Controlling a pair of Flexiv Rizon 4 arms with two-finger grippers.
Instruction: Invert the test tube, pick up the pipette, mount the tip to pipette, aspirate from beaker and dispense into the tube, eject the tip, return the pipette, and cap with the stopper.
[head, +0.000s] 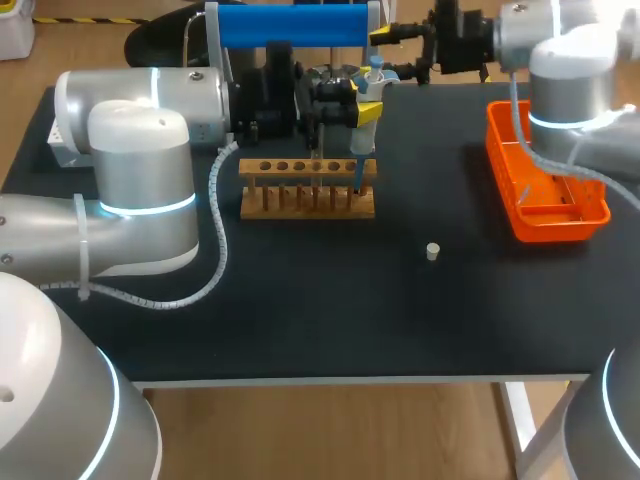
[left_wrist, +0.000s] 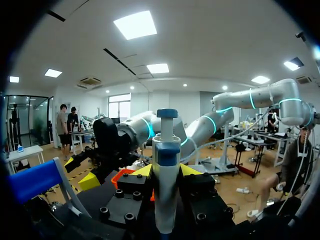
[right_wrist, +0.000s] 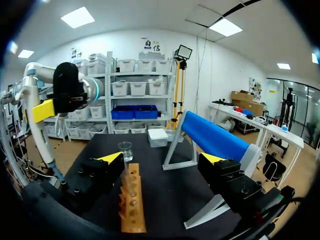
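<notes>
- Black table (head: 300, 300): carries everything below.
- Left arm (head: 140, 170): comes in from the left and ends over the rack's right end.
- Right arm (head: 570, 70): comes in from the right, with its wrist above the table's far edge.
- Blue roller stand (head: 293, 25): at the far edge, behind the rack.
- Orange tray (head: 545, 180): at the table's right side, under the right arm.
- Wooden rack (head: 308, 187): a single row of holes, at centre-left. In the right wrist view it runs lengthwise below the gap between that gripper's fingers.
- Left gripper (left_wrist: 166, 172): yellow tips pressed on either side of the pipette, pinching its body.
- Right gripper (right_wrist: 161, 159): fingers spread wide, nothing between them.
- Pipette (head: 365, 100): upright, plunger up, with its lower end in the air, clear of the rack.
- Beaker (right_wrist: 125, 150): clear, just beyond the rack's far end.
- Stopper (head: 432, 251): small and pale, alone on the bare table, between rack and tray and nearer the front edge.
</notes>
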